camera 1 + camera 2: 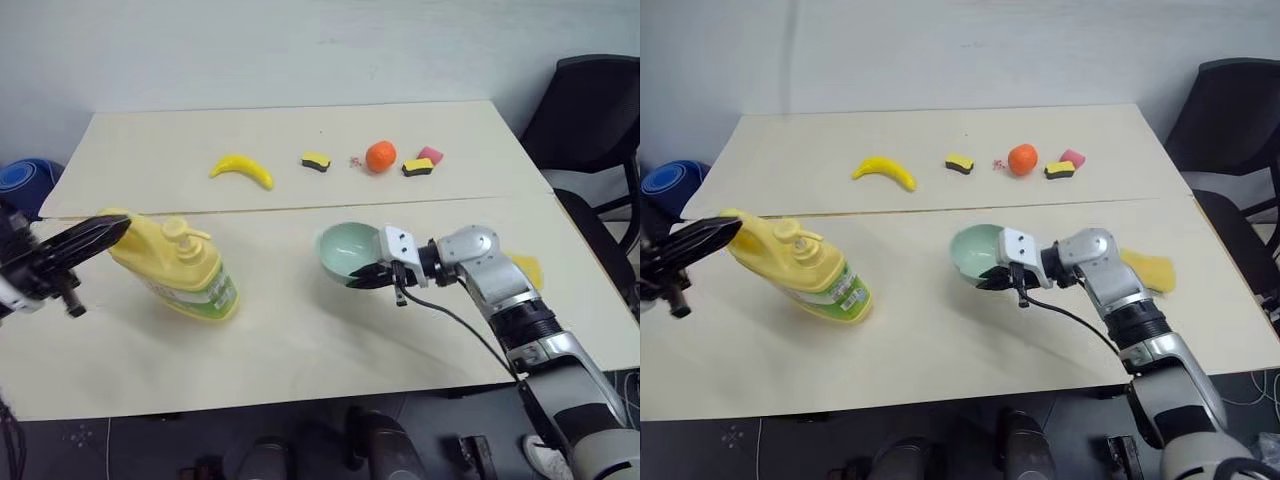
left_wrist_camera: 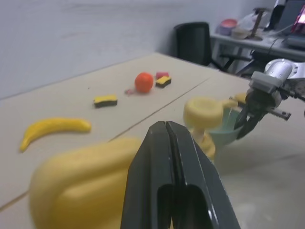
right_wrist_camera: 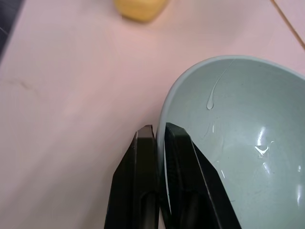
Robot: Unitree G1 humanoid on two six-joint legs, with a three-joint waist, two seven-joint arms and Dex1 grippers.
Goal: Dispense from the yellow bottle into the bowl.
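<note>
The right pincer (image 1: pixel 372 276) is clamped on the rim of the bowl (image 1: pixel 345 247), one finger inside and one outside the wall, tilting the bowl toward the yellow bottle (image 1: pixel 175 265). The left pincer (image 1: pixel 108 232) is pressed fully shut with nothing between its fingers, its tips at the bottle's handle end on the side away from the bowl — whether they touch the plastic I cannot tell.

The bottle stands upright on the tabletop (image 1: pixel 300 340), well apart from the bowl, its pump top pointing roughly the bowl's way. In the right wrist view a clear drip and wet streaks cling to the bowl's inner wall, so some liquid seems to be in already; whether more pumping is left I cannot judge.

The bowl is smooth, glossy, pale mint and round. The bottle is a bulky jug of soft-sheened yellow plastic with a green, white and red label — beyond it lies a curved banana (image 1: pixel 243 170).
</note>
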